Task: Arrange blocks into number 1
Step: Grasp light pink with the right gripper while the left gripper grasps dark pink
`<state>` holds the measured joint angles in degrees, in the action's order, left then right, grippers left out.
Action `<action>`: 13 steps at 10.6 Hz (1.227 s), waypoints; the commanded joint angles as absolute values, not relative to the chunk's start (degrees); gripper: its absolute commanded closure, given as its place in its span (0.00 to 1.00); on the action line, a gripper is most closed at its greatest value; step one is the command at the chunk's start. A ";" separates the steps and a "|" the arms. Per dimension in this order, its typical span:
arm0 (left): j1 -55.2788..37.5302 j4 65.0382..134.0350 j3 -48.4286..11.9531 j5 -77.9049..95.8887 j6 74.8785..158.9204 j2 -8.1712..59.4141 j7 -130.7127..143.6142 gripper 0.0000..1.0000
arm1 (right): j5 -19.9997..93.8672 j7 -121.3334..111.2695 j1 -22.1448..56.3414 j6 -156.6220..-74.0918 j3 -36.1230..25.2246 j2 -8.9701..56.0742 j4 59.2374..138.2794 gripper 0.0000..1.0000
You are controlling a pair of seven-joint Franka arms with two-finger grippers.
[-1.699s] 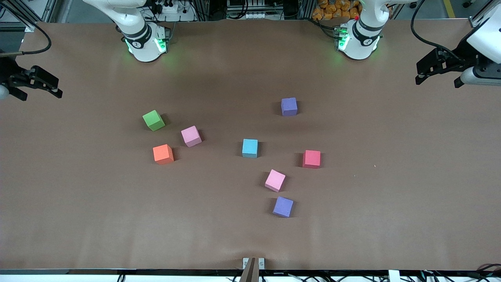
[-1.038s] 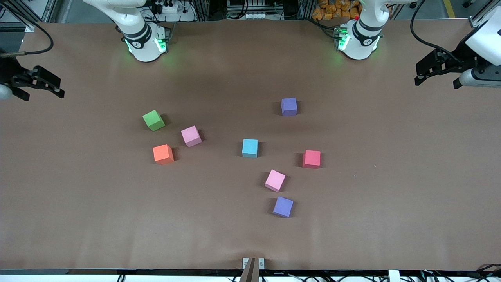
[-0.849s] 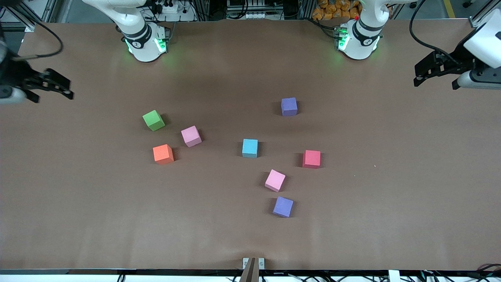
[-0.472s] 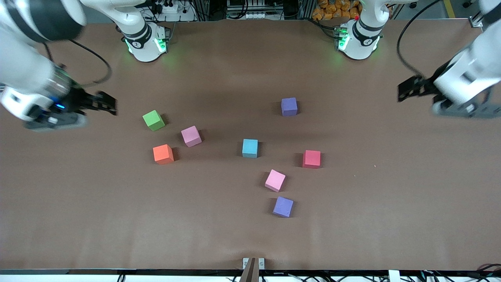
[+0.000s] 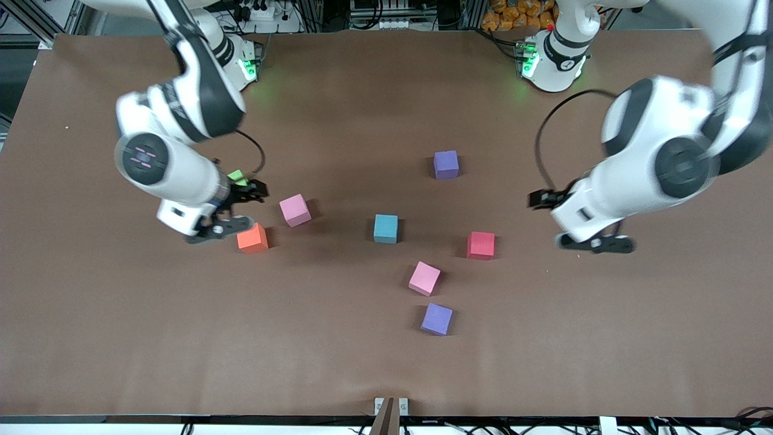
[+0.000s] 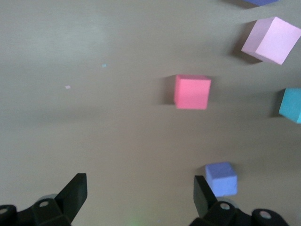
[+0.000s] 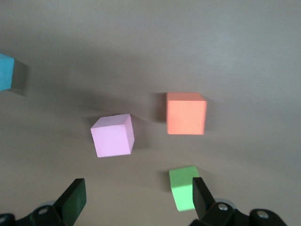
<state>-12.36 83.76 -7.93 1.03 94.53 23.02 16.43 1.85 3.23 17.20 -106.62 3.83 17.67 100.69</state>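
Nothing is picked up yet — all eight blocks sit loose and scattered on the brown bench (image 5: 121,338), no stroke of the "1" formed. This looks like the approach step, both arms out over the spread.

The right gripper (image 5: 244,194) hangs over the green block (image 5: 237,176), jaws wide and empty; the orange block (image 5: 252,238) lies just nearer the camera and a pink block (image 5: 295,210) is beside it toward the middle.

The left gripper (image 5: 546,199) hovers over bare bench toward the left arm's end, jaws also wide and empty, with the red block (image 5: 481,245) the closest one to it.

Mid-bench sit the light blue block (image 5: 385,228), a purple block (image 5: 445,164) farther up, then a second pink block (image 5: 424,278) and a second purple block (image 5: 436,319) nearest the camera.

Next move, I'd judge — drop squarely over one cube, square the jaws to its tilted faces, close.
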 commanded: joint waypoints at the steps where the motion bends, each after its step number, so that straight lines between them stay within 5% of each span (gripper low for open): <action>1: -15.98 82.62 -7.73 -0.61 98.94 27.75 22.57 0.00 | 2.20 3.60 20.29 -109.24 3.52 21.08 101.07 0.00; 7: -18.37 89.62 -7.82 -4.75 117.56 33.93 24.61 0.00 | 2.29 2.64 23.73 -114.70 3.52 31.01 101.07 0.00; 13: -20.04 93.25 -7.73 -5.45 125.50 37.26 26.19 0.00 | 1.50 1.23 25.48 -117.15 3.52 33.92 102.29 0.00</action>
<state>-19.60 92.71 -7.97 -3.57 124.16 37.04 24.72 1.79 1.73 24.28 -115.69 3.87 32.92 101.67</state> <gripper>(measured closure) 0.000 0.000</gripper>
